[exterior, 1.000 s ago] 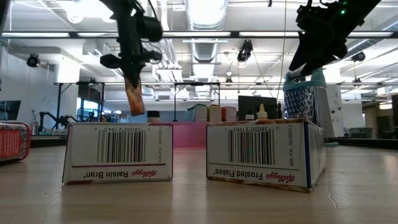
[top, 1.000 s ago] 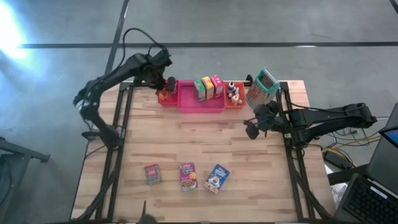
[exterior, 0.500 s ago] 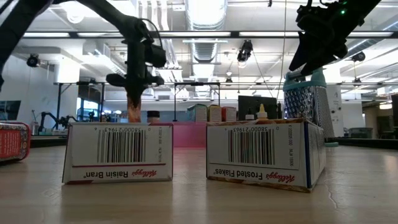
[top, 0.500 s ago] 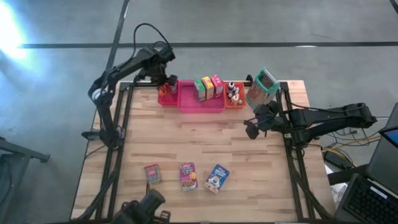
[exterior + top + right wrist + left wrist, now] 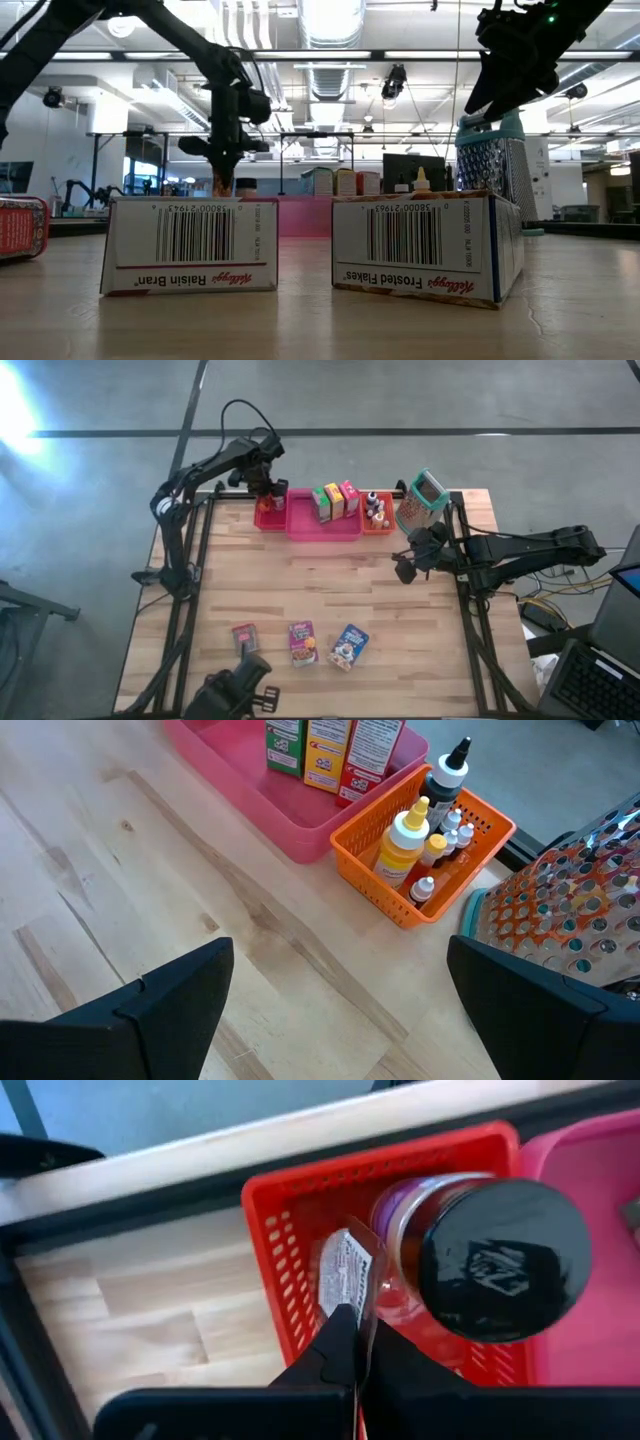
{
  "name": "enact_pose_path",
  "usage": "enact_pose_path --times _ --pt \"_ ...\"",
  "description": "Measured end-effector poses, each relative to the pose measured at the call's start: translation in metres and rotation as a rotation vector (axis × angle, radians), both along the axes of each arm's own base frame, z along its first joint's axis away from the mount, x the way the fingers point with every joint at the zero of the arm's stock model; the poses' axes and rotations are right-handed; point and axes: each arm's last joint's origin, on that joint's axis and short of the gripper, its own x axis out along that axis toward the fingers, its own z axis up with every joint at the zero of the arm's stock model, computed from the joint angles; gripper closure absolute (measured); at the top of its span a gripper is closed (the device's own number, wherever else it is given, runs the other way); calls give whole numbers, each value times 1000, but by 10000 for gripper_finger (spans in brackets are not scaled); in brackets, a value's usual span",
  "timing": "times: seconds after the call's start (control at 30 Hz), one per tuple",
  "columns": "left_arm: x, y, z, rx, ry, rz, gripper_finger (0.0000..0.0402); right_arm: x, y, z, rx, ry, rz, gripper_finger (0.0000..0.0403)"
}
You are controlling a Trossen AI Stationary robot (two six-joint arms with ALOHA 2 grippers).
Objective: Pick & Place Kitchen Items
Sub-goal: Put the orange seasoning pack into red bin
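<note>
Wooden worktop: over the red bin, the left gripper has its jaws shut on a thin packet beside the dark-capped jar; lowering askew could nudge the jar or catch the bin wall. Right gripper waits with jaws wide near the orange bin
</note>
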Motion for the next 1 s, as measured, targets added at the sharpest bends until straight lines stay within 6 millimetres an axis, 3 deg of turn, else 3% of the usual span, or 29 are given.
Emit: enact_pose_path --times 0.23,0.43,0.73,1.0 --pt "6 7 -16 -19 13 -9 397 0 0 0 0 0 0 39" --pt "8 7 -16 -17 0 -50 357 0 0 0 0 0 0 39" --pt "3 1 -3 -8 -8 -53 276 0 0 0 0 0 0 39" --pt "-8 -12 24 21 -38 -58 258 0 0 0 0 0 0 39"
